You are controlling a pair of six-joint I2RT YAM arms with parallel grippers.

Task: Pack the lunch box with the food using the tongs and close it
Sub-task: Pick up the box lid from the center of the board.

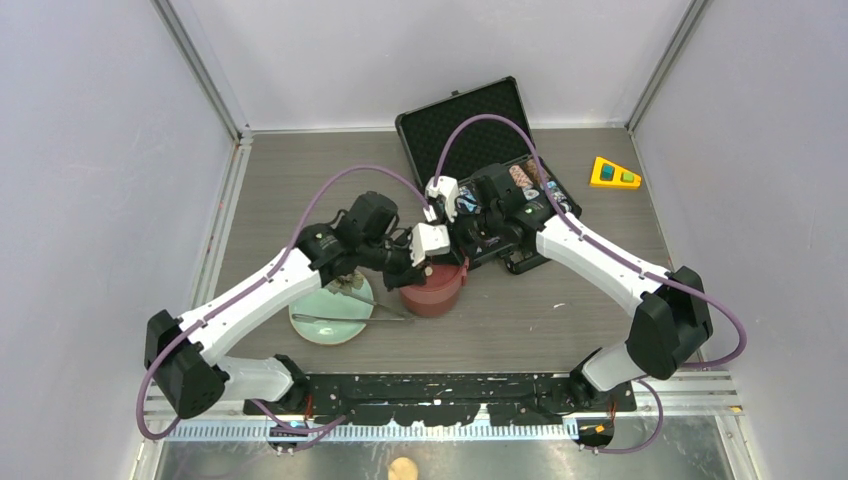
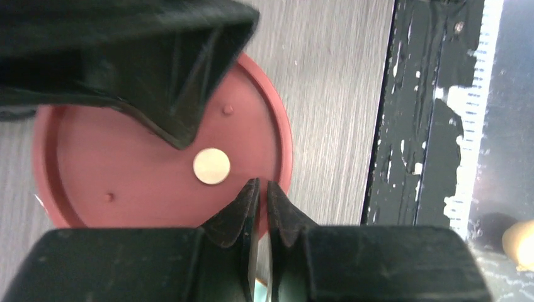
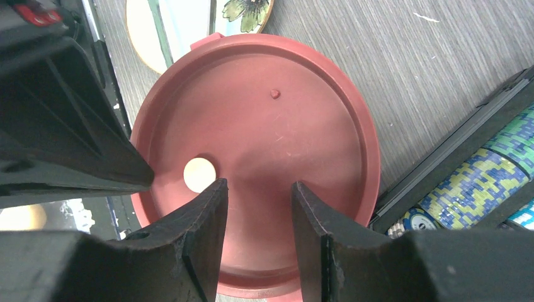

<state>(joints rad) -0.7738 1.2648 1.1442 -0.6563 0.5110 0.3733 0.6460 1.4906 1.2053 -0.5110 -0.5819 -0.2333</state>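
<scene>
The maroon lunch box (image 1: 433, 290) stands mid-table with a flat red lid (image 3: 271, 145) on top, and a small pale disc (image 3: 199, 174) sits on that lid. My left gripper (image 2: 262, 185) hovers over the lid's edge (image 2: 126, 176) beside the disc (image 2: 211, 166), shut with nothing in it. My right gripper (image 3: 255, 189) is open above the lid, empty. Both grippers meet over the box in the top view: left (image 1: 420, 264), right (image 1: 455, 256). The silver tongs (image 1: 350, 317) lie across the pale green plate (image 1: 322, 328), with a painted flower at its far edge.
An open black case (image 1: 470, 125) of poker chips (image 3: 478, 182) lies right behind the box. A yellow wedge (image 1: 613, 173) sits at the far right. A beige round piece (image 1: 402, 468) lies below the black rail (image 1: 440, 385) at the near edge.
</scene>
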